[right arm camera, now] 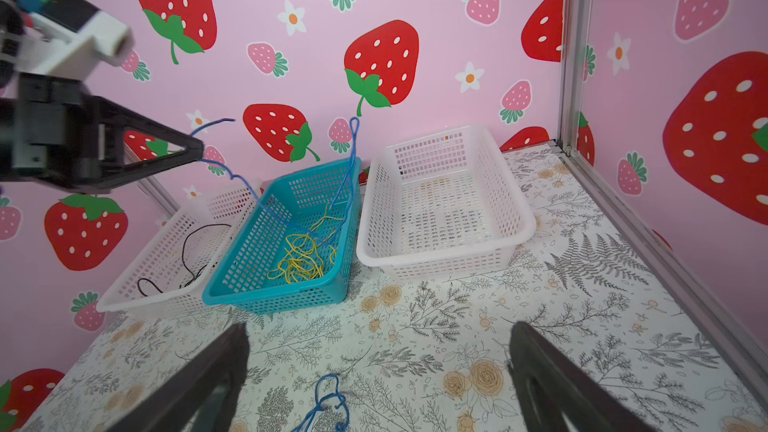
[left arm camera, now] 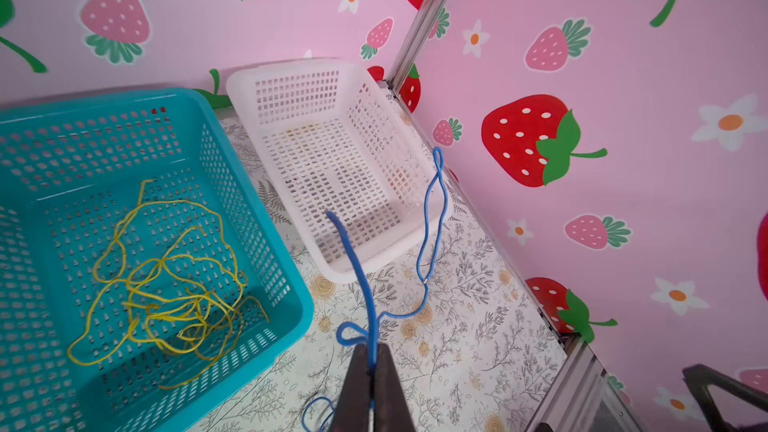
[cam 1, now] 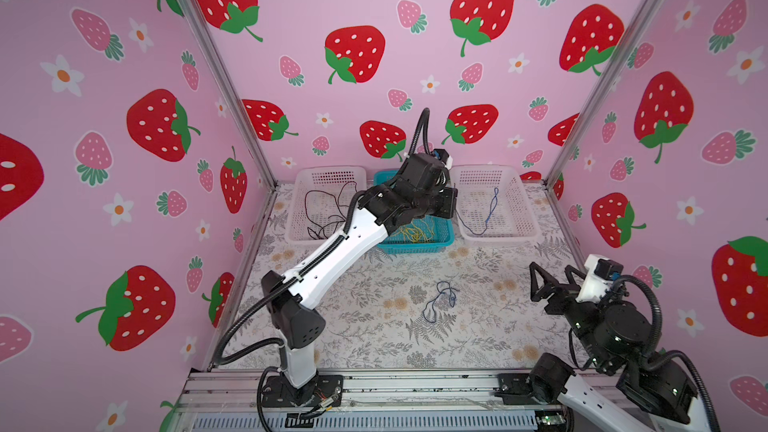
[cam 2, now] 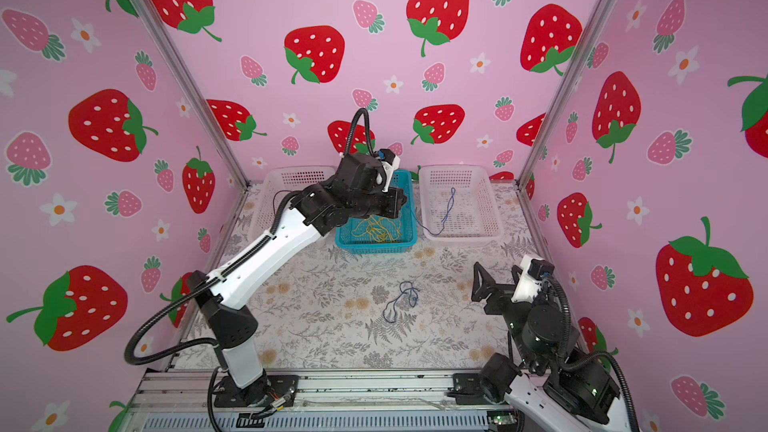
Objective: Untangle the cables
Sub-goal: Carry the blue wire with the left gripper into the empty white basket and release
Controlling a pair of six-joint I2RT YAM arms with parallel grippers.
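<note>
A blue cable [left arm camera: 360,268] is dangling in the air from the left hand [left arm camera: 370,367], whose fingers are clenching it right at their tips. The cable is rising into a narrow loop and trailing down again. In both top views it is showing against the right white basket [cam 1: 528,218], while the right wrist view is showing it in front of the teal basket [right arm camera: 249,259], so it is hanging somewhere around the gap between the two. Whether its loose end is touching anything is unclear.

A second blue cable [cam 1: 440,301] is lying in a loose tangle on the bench [cam 1: 374,338], well apart from the baskets and near the middle. Yellow cables [left arm camera: 166,284] are lying heaped in the teal basket. Black cables [cam 1: 328,209] are sprawling inside the left white basket [cam 1: 299,201].

The three baskets are standing side by side along the back wall, with the teal one in the middle. The right hand [right arm camera: 378,338] is hovering high over the bench on the right side, its fingers spread wide apart and gripping nothing.
</note>
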